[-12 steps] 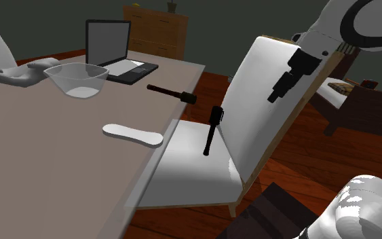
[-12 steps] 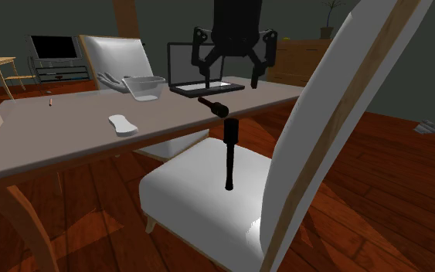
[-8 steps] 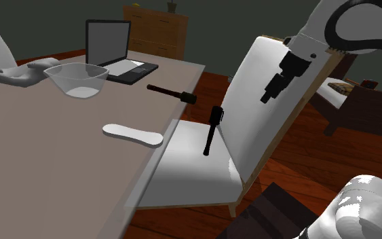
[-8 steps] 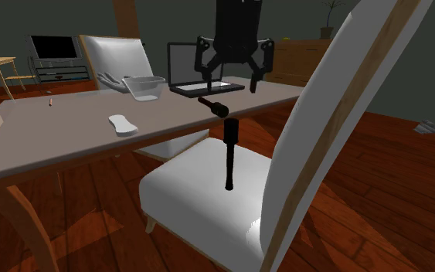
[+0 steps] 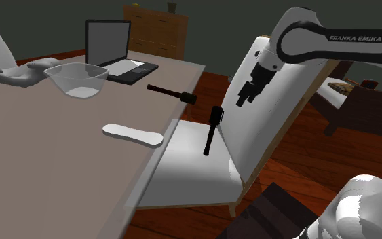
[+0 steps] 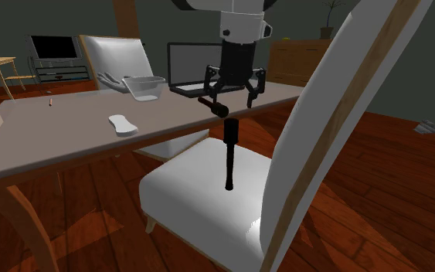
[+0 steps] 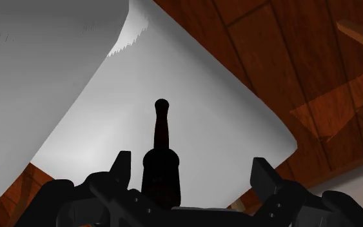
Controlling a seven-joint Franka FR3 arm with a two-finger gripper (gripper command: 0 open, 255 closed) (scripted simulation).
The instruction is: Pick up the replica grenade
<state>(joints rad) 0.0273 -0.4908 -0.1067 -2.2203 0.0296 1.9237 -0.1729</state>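
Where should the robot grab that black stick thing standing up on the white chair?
Probably by the thick top end of the grenade, coming straight down from above. It stands nearly upright on the chair seat with its thin handle pointing down, and the open gripper hangs over it, one finger each side.

My fingers (image 7: 119,165) are matt black, as is the grenade (image 7: 161,151). The chair (image 5: 189,170) seat is smooth, white, faintly shiny; its back is edged in wood. The floor (image 6: 378,201) is glossy reddish wood, the bowl (image 5: 77,80) clear, glass-like.
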